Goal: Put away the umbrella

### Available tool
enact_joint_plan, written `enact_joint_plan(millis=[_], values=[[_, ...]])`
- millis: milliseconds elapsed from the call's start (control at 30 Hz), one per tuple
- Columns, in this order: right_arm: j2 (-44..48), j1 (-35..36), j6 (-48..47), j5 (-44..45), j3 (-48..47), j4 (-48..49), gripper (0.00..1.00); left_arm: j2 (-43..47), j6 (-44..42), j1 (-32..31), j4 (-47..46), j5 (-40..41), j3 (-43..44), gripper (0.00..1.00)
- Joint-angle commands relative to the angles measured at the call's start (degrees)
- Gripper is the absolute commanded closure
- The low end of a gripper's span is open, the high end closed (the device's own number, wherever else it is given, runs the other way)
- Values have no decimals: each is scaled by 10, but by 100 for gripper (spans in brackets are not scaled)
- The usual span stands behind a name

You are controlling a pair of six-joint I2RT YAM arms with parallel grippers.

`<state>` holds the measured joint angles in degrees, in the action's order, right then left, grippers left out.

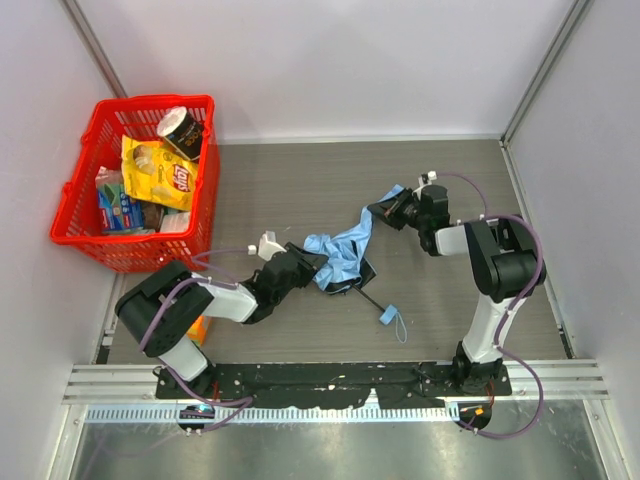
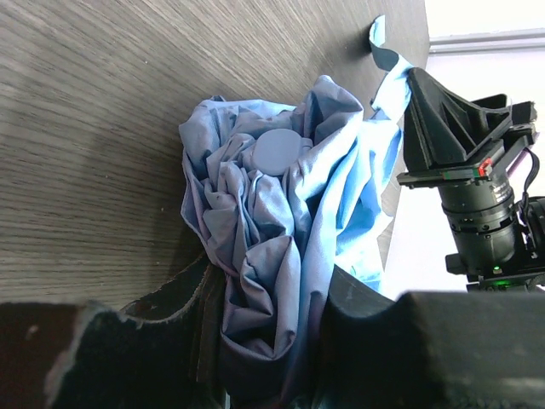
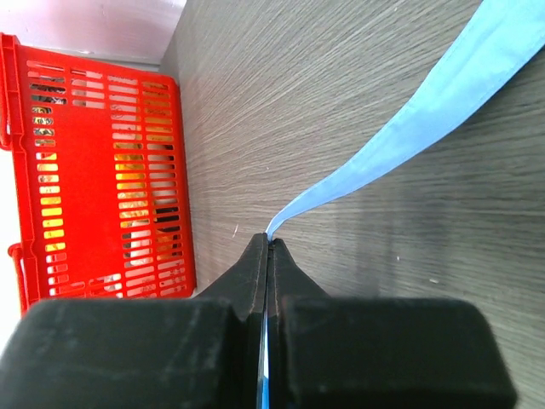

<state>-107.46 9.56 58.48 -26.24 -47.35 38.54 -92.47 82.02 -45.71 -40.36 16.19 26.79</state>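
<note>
The umbrella (image 1: pixel 343 256) lies crumpled in the middle of the table, light blue cloth with a thin black shaft and a blue strap loop (image 1: pixel 390 316) at its near end. My left gripper (image 1: pixel 312 268) is shut on a bunch of the cloth (image 2: pixel 272 256) at its left side. My right gripper (image 1: pixel 384 211) is shut on a thin blue strip of the umbrella (image 3: pixel 400 141) and holds it stretched off to the right of the bundle. The strip runs out between my right fingertips (image 3: pixel 255 256).
A red basket (image 1: pixel 95 235) with snack bags and a cup stands at the back left; it shows in the right wrist view (image 3: pixel 102 170) too. White walls close the table on the left, back and right.
</note>
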Motion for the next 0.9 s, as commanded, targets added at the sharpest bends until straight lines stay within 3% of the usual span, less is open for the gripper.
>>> enact_joint_plan(millis=[0,33,133,333,433,533,633,700,867], values=[[-27,5,-1,40,-25,65,99,19,-12,-16,27,41,7,100],[-28,7,-1,42,-26,94,99,17,-9,-18,27,44,8,100],[-28,20,-34,63,-55,47,99,9,3,-20,34,51,7,100],[-49,22,-116,78,-52,-122,97,6,4,-20,98,46,34,100],[-14,22,-164,98,-28,-152,84,4,10,-20,110,40,38,100],[-1,22,-214,102,-57,-264,72,-1,17,-20,124,36,39,100],[36,22,-259,122,-70,-340,51,-6,32,-20,149,30,45,100],[72,25,-291,137,-76,-405,42,-4,33,-20,165,29,50,100],[199,89,-400,213,-59,-505,37,8,37,-20,230,29,70,100]])
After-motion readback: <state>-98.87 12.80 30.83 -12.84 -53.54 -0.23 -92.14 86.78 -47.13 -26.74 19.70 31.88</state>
